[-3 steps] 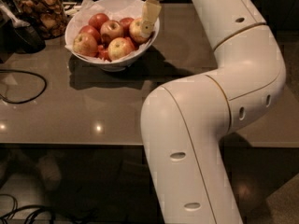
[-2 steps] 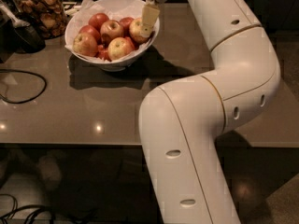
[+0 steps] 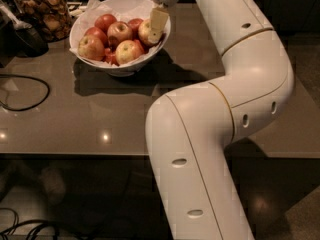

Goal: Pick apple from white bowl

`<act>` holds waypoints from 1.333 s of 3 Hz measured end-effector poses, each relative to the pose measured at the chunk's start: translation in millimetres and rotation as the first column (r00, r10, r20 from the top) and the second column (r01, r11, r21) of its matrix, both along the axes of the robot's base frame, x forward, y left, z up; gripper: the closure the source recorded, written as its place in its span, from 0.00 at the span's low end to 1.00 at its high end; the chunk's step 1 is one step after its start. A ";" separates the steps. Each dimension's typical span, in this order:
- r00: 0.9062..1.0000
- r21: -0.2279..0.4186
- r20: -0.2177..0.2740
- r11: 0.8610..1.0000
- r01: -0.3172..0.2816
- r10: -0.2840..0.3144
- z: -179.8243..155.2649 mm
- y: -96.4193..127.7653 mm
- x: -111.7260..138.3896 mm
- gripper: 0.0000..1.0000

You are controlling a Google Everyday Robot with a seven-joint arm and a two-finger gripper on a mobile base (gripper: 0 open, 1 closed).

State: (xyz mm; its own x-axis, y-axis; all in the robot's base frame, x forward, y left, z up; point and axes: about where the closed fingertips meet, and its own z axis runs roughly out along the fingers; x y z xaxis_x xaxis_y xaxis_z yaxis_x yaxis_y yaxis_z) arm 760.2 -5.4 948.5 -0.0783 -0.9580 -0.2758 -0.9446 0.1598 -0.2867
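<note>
Over smooth white bowl, gripper at round blushed apple, crumpled paper

Home kitchen or break room, grey counter, jar of snacks, white bowl of apples, black cable, gripper over bowl's right side.

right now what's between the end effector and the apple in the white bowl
Nothing. In the camera view the end effector is over the right side of the white bowl, directly overlapping the apple there, with no gap showing between them.
</note>
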 end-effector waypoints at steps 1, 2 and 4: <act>1.000 -0.001 -0.008 1.000 -0.006 0.006 -3.7 2.5 0.2 0.26; 1.000 -0.003 -0.013 1.000 -0.013 0.013 -6.0 5.8 0.3 0.27; 0.999 -0.009 -0.026 1.000 -0.026 0.025 -12.5 12.2 0.5 0.28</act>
State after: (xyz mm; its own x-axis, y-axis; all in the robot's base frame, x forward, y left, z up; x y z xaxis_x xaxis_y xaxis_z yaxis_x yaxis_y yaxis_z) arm 760.7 6.8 936.0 -0.0609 -0.9623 -0.2651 -0.9556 0.1330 -0.2631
